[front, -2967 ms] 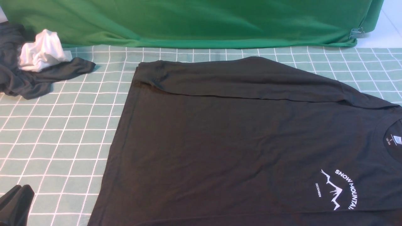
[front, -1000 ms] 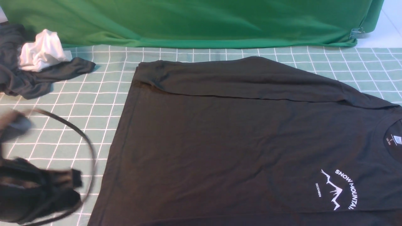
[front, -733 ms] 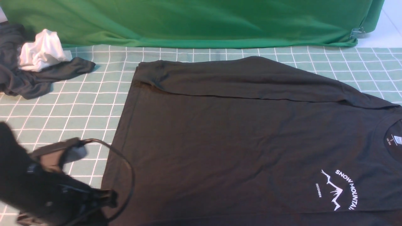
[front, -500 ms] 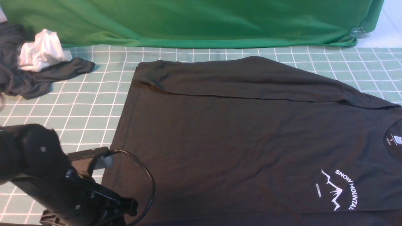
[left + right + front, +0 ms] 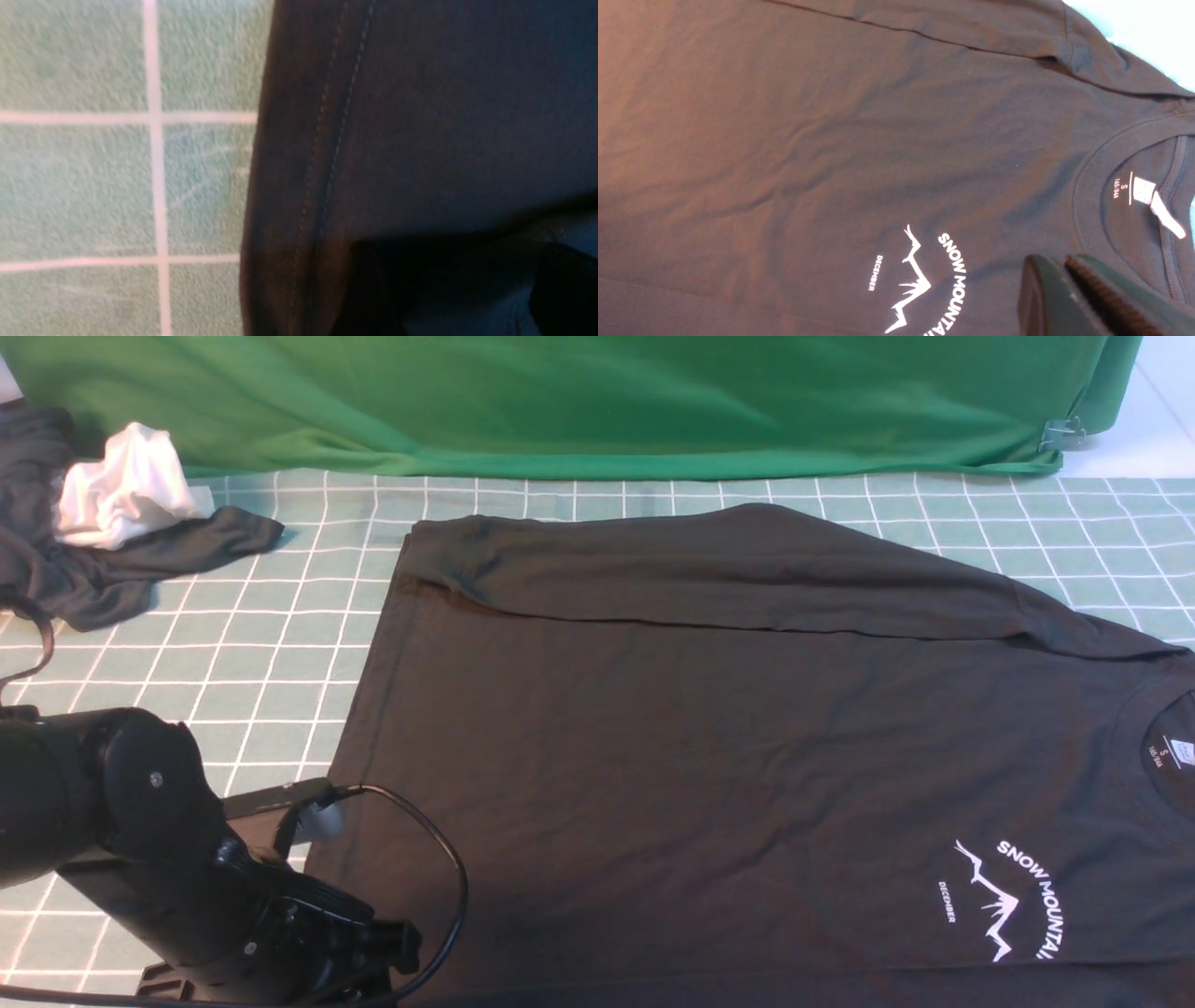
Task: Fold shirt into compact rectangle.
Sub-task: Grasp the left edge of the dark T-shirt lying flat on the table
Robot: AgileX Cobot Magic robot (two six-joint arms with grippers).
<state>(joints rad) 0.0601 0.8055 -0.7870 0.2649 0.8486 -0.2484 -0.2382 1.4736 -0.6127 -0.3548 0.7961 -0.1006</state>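
The black long-sleeved shirt [image 5: 709,737] lies flat on the checked mat, one sleeve folded across its far side. Its white "SNOW MOUNTAIN" print [image 5: 1004,896] and neck label [image 5: 1178,751] are at the right. My left gripper [image 5: 373,947] hangs low over the shirt's near left hem. In the left wrist view the stitched hem [image 5: 327,154] runs beside the mat, and the dark fingers [image 5: 373,289] stand apart over the cloth, open. My right gripper [image 5: 1064,263] shows only in the right wrist view. It is shut and empty, above the collar [image 5: 1083,186] near the print [image 5: 924,275].
A dark grey garment [image 5: 103,569] with a white cloth [image 5: 121,485] lies at the far left. A green backdrop [image 5: 560,401] hangs behind, held by a metal clip [image 5: 1062,434]. The left arm's cable [image 5: 448,868] loops over the shirt. The mat [image 5: 187,709] spreads between arm and garment.
My left arm has swung in from the lower left corner and now sits at the shirt's near left hem. The shirt has not moved.
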